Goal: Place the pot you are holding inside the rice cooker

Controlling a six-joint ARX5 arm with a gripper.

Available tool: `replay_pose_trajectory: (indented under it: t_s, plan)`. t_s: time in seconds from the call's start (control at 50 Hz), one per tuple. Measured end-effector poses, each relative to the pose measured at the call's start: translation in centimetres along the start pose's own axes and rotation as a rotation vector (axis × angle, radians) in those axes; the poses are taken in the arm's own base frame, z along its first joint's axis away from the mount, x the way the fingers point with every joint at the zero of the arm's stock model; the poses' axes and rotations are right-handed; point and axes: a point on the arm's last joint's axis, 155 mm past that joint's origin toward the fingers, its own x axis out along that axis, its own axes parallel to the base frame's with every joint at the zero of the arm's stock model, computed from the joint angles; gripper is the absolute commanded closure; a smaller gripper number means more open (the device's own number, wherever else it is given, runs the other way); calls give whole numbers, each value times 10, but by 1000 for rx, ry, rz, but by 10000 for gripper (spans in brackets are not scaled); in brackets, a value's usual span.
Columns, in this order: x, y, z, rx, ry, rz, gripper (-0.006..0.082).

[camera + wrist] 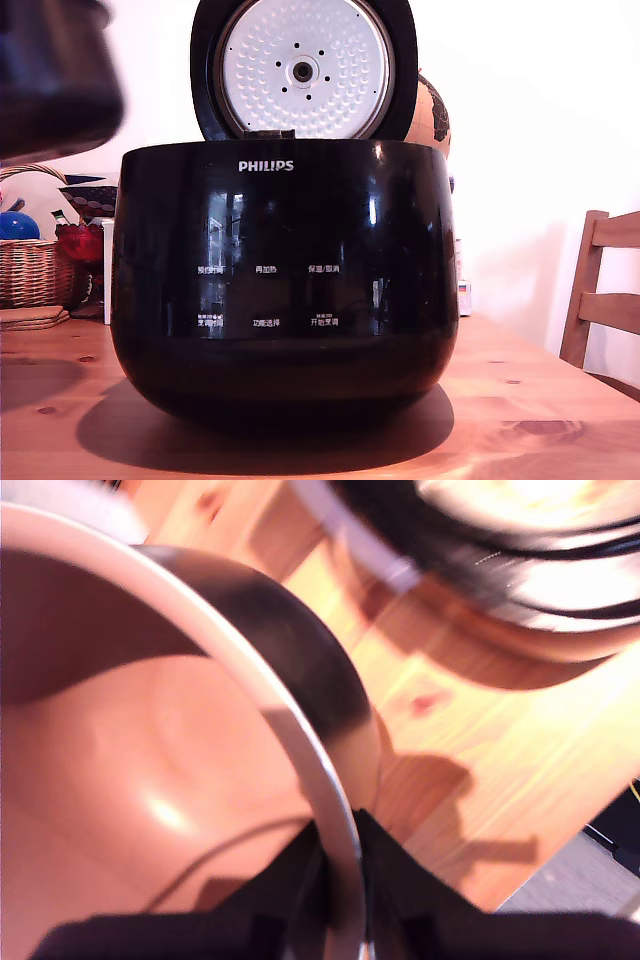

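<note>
The rice cooker (pixel 285 290) stands on the wooden table (pixel 520 420) with its lid (pixel 303 68) tipped up and open. The pot (pixel 55 75) hangs blurred in the air, higher than the cooker's rim and off toward the exterior view's left. The gripper (pixel 340 880) pinches the pot's thin rim (pixel 300 735), so the heavy pot could swing or slip and strike the cooker's edge instead of dropping in.

Exterior view is pretty blown out behind, with window glare streaking the glossy rice cooker (pixel 285 290) and a soft shadow under it on the tabletop (pixel 520 420). Wrist view's motion-blurred and warm-tinted, and the pot (pixel 150 770) shows one bright hotspot inside.
</note>
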Motion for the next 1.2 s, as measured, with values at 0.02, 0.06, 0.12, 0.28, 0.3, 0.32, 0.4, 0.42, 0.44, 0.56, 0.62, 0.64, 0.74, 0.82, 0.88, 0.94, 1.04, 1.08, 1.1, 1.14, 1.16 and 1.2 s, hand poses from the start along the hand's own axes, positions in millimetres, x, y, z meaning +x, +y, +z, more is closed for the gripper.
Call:
replay_pose_trajectory:
  t_s: [0.02,0.06,0.12,0.28,0.3,0.32,0.4,0.42,0.44,0.56,0.62,0.64,0.74,0.82,0.88,0.94,1.04,1.08,1.1,1.14,1.16,1.2]
  plan:
    - [-2,-2,3,8,-12,-2,791]
    - [-9,-5,8,22,-38,-2,791]
    - [-18,-9,15,42,-78,0,791]
    - [-40,-23,32,91,-169,-18,791]
    - [-42,-26,34,98,-183,-32,791]
    - [-44,-29,36,104,-192,-40,791]
    - [-48,-42,43,133,-223,-78,791]
    - [-49,-45,44,141,-229,-88,791]
    - [-50,-49,45,150,-234,-98,791]
    - [-55,-63,54,188,-277,-133,791]
    - [-58,-66,63,200,-312,-132,791]
    - [-60,-67,66,202,-325,-130,791]
    - [-64,-68,78,245,-377,-115,791]
    - [-66,-70,81,260,-390,-113,791]
    - [-65,-72,82,266,-390,-120,791]
    - [-63,-75,84,271,-385,-130,791]
    - [-55,-79,89,299,-373,-139,791]
    - [-51,-82,93,318,-368,-142,791]
    - [-49,-83,94,323,-365,-145,791]
    - [-45,-86,98,338,-361,-150,791]
    - [-42,-88,99,344,-356,-154,791]
    - [-38,-92,102,357,-349,-160,791]
